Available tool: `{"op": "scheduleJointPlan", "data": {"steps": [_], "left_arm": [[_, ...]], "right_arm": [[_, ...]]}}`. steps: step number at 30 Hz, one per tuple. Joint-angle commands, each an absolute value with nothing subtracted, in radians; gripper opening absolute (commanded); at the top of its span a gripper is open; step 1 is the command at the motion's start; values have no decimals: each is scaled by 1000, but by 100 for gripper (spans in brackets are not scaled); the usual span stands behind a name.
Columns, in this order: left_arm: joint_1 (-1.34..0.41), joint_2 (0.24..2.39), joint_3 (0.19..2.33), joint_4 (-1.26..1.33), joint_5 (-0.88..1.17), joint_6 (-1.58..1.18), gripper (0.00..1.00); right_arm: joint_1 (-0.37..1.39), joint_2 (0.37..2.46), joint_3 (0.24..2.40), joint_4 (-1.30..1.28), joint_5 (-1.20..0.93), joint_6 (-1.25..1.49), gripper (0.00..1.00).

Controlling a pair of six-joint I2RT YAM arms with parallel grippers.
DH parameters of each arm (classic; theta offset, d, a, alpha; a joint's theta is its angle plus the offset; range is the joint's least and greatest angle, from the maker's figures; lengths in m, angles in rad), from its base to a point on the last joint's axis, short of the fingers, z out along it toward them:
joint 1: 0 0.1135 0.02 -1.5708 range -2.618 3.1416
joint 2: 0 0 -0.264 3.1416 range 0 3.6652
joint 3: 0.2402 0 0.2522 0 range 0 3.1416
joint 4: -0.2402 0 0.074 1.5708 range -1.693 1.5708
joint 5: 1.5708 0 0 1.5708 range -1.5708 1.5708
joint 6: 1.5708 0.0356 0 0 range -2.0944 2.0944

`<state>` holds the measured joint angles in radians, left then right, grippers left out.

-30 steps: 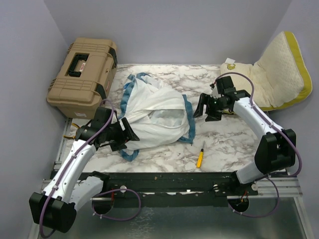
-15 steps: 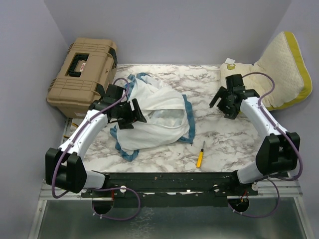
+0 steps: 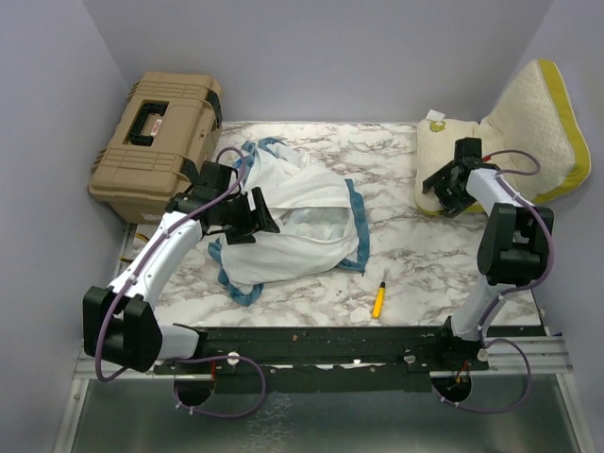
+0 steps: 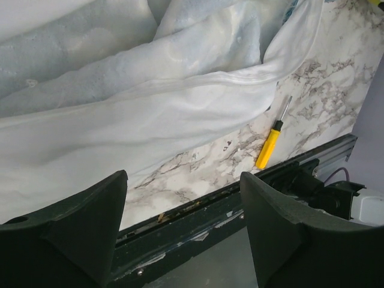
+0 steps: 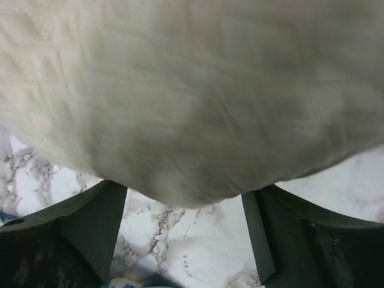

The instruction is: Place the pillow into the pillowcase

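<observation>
The pillowcase (image 3: pixel 293 222) lies crumpled on the marble table, white inside showing and blue trim round its edge. My left gripper (image 3: pixel 262 219) hovers open over its left part. In the left wrist view the white pillowcase (image 4: pixel 120 120) fills the upper frame, and nothing is between the left gripper's (image 4: pixel 183 201) fingers (image 4: pixel 72 234). The cream quilted pillow (image 3: pixel 514 132) with a mustard band leans against the right wall at the back. My right gripper (image 3: pixel 442 196) is open at its near left corner. In the right wrist view the pillow's (image 5: pixel 192 90) edge bulges between the right gripper's (image 5: pixel 185 197) spread fingers (image 5: pixel 96 222).
A tan hard case (image 3: pixel 156 142) stands at the back left, on the table. A yellow-handled screwdriver (image 3: pixel 379 297) lies near the front edge, and shows in the left wrist view too (image 4: pixel 270 147). Walls close in on the left, back and right.
My right arm swung from the middle of the table back to the pillow's corner. My left arm shifted from the pillowcase's near left edge to above its left part, then held still.
</observation>
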<state>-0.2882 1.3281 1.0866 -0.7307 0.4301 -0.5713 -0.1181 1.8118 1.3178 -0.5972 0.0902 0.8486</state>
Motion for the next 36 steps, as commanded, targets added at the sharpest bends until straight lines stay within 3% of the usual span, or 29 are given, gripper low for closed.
{"op": "scheduleJointPlan", "data": {"steps": [1,7,9,10,14,20,26,34,36], "left_arm": [[-288,1256,1038,-727,454,-569,77],[-287,1211,1011,-726,431,-586,77],[-287,1210,1013,-727,425,-587,77],[-287,1210,1016,-726,421,-587,77],[-287,1220,1034,-723,403,-590,77],[-288,1239,1059,-710,400,-608,77],[-287,1269,1049,-618,468,-675,77],[-292,1316,1063,-423,539,-823,83],[-304,1323,1049,-340,553,-883,84]], "right_arm": [[-124,1870,1344,-477,52,852,73],[-124,1758,1229,-300,-30,801,11],[-124,1722,1231,-303,-90,785,1],[-124,1708,1240,-314,-130,784,0],[-120,1614,1257,-329,-336,853,0],[-55,1348,1159,-351,-428,993,0],[154,1149,1052,-307,-485,1096,3],[184,1135,1156,-359,-568,1005,51],[184,1134,1162,-367,-567,986,59]]}}
